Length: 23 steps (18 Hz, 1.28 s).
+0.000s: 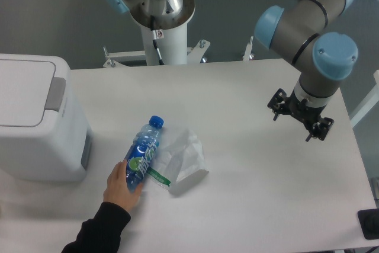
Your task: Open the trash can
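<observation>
1 trash can (pixel 35 125) lid shut, 1 bottle (pixel 143 154), 1 bag (pixel 182 159).

White table (pixel 249 199) — trash can (pixel 35 122), bottle (pixel 143 153), plastic bag (pixel 180 161).

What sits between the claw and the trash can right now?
The claw hangs at the table's right side and the trash can stands at far left. Between them, nearer the front, lie a plastic bag and a blue bottle held by a person's hand.
</observation>
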Motion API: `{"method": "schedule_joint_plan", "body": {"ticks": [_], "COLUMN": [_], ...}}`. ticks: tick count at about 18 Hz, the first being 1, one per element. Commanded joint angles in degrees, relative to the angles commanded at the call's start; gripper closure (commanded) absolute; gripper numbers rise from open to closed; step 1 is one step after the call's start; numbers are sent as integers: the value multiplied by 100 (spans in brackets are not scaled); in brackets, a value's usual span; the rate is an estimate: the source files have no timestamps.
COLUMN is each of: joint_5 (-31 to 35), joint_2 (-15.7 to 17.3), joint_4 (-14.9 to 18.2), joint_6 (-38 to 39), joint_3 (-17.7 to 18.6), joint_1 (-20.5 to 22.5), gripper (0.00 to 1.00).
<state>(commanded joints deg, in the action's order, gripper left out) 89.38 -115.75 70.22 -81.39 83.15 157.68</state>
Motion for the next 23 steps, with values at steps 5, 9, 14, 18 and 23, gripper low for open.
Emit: {"method": "schedule_joint_plan", "body": {"ticks": [5, 9, 14, 18, 23], "joint_5": [0, -44, -26, -52, -52], "joint_2": [9, 70, 614, 729, 1098], "joint_4": [9, -114, -316, -369, -308], "joint_6": [0, 0, 499, 1765, 2168], "joint_3": [9, 113, 658, 633, 730], "joint_1": [-18, -9, -105, -491, -1150], "gripper": [0, 0, 0, 0, 0]}}
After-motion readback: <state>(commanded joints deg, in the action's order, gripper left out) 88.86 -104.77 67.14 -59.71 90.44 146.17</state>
